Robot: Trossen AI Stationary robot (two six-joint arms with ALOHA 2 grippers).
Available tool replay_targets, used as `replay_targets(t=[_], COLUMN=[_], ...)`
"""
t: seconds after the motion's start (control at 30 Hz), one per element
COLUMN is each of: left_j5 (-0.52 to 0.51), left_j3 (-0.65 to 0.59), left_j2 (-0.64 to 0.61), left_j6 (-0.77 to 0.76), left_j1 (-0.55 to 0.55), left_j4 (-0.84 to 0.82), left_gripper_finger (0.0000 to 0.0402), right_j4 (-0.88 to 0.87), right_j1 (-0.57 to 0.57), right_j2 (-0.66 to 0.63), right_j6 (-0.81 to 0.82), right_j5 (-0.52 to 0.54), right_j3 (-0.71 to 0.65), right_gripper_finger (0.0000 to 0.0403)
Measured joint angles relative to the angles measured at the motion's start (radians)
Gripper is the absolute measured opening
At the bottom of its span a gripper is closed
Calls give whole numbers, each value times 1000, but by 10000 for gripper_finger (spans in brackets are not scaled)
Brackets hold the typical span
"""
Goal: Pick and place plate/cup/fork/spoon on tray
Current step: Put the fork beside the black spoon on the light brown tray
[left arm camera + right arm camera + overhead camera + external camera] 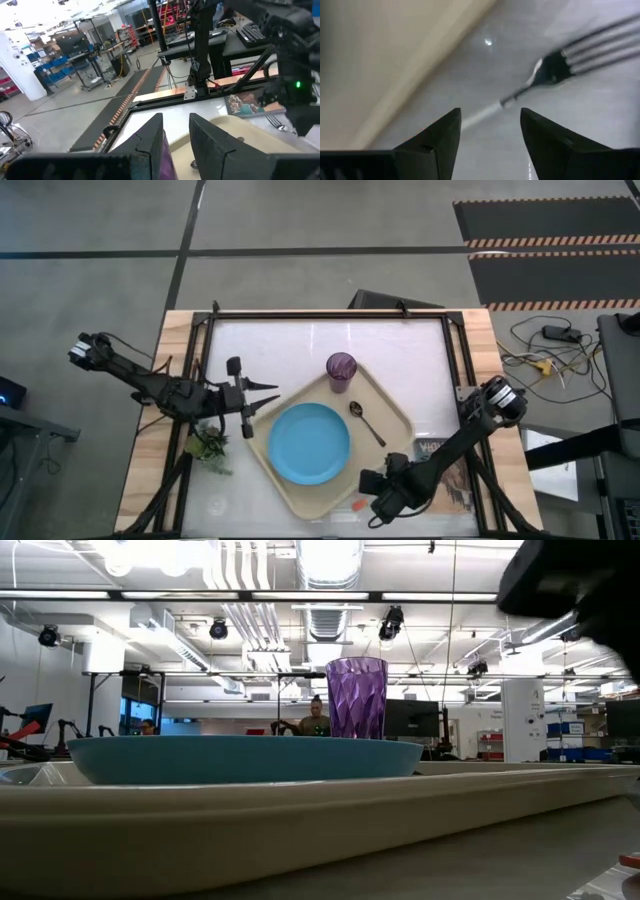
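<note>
The right gripper (490, 132) hangs close above the bench (600, 110) with its two dark fingers (437, 135) spread apart. The fork (555, 67) lies flat on the bench ahead of them, its silvery tines and thin neck showing. The beige tray (395, 75) rim runs just beside the fork, apart from it.

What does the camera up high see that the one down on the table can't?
Only the high view shows the spoon lying on the tray beside the plate, the left claw open beside the tray, and the right claw low by the tray's near edge.

Only the low view shows the room behind, with people far off.

Both show the plate, the cup and the tray.
</note>
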Motion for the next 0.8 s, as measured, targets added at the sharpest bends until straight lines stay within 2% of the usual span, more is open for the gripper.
replay_targets(t=[0.23,0.47,0.6,0.8], left_j5=[-1,0,-1,0], left_j3=[0,0,0,0], left_j2=[-14,-19,-19,-19], left_j6=[31,34,48,49], left_j1=[0,0,0,0], left_j4=[-3,1,2,3], left_gripper_finger=[77,77,77,77], right_j4=[49,48,49,44], right_j1=[-3,-4,-4,5], right_j2=[46,47,45,44], right_j6=[1,-32,-78,-113], right_j5=[-49,-43,-46,-37], right_j3=[5,-11,-24,-29], right_gripper_finger=[198,194,166,88])
